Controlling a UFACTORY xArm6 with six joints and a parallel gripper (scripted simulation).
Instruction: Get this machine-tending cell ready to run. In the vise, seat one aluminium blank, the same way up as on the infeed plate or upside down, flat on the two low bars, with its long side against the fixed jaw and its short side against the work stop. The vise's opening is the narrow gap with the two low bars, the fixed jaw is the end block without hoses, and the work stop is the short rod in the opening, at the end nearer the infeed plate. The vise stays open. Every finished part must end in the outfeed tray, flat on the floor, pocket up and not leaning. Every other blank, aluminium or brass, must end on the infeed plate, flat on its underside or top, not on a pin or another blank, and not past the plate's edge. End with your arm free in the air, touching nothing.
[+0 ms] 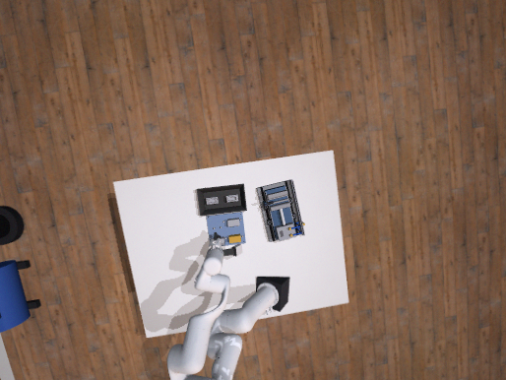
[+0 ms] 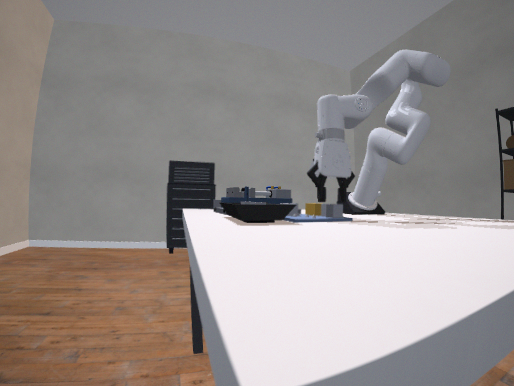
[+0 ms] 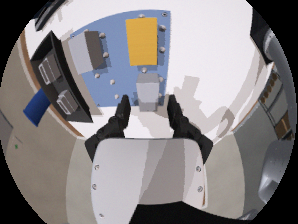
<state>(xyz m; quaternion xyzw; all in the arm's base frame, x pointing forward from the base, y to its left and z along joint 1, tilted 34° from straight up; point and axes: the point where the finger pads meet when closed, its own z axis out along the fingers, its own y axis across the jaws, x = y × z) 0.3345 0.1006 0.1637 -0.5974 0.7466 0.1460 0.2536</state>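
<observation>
My gripper (image 3: 148, 101) is open and hangs low over the near edge of the blue infeed plate (image 1: 226, 228). A small aluminium blank (image 3: 148, 91) lies at that edge, in line between my two fingertips; I cannot tell if they touch it. A brass blank (image 3: 141, 40) lies flat on the plate just to the right of it, and a second aluminium blank (image 3: 93, 50) lies behind the brass one. The black outfeed tray (image 1: 221, 199) holds two grey finished parts. The vise (image 1: 284, 210) stands to the right of the plate. From the side, my gripper (image 2: 331, 196) is just above the blanks.
The arm's black base (image 1: 273, 290) sits near the table's front edge, right of my gripper. A dark cabinet (image 2: 191, 200) stands on the floor behind the table. A blue cart (image 1: 10, 295) is off the table's left side.
</observation>
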